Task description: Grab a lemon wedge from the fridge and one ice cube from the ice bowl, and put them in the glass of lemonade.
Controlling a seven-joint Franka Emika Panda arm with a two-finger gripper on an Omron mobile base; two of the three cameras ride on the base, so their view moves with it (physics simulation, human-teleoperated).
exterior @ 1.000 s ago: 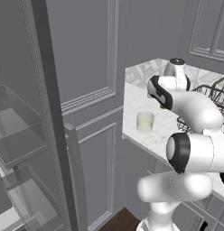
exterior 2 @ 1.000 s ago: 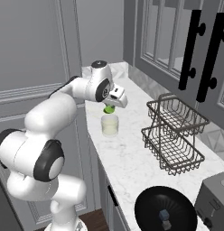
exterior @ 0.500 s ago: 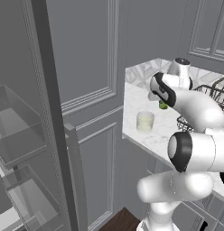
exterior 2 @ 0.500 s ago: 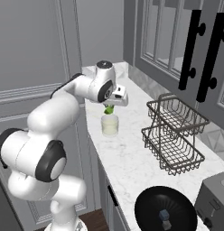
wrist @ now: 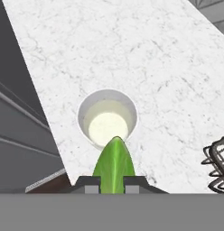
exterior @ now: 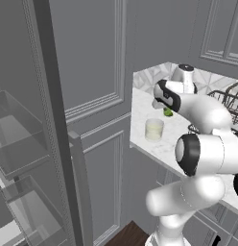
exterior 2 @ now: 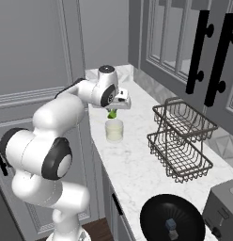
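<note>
My gripper [exterior 2: 112, 113] is shut on the lemon wedge [wrist: 114, 164], a small green-yellow piece that also shows as the lemon wedge [exterior 2: 112, 114] and the lemon wedge [exterior: 167, 112]. It hangs just beside the glass of lemonade [exterior 2: 114, 130], a short clear tumbler standing on the white marble counter [exterior 2: 137, 164]. In the hand view the glass of lemonade [wrist: 107, 120] lies open-mouthed right past the wedge's tip. From the left, the glass of lemonade [exterior: 154, 129] sits near the counter's front edge. The fridge [exterior: 29, 158] stands open at the left, with pale shelves and bins. A black ice bowl [exterior 2: 172, 222] holds an ice cube [exterior 2: 171, 225].
A two-tier wire basket [exterior 2: 182, 141] stands on the counter to the right of the glass. A toaster [exterior 2: 223, 212] sits at the far right corner. Grey panelled cabinets [exterior: 92, 57] rise behind, and upper cabinets with black handles [exterior 2: 203, 52] hang over the counter.
The hand with the wedge has shifted slightly toward the wall end of the counter and sits nearer the glass. The grip has stayed shut.
</note>
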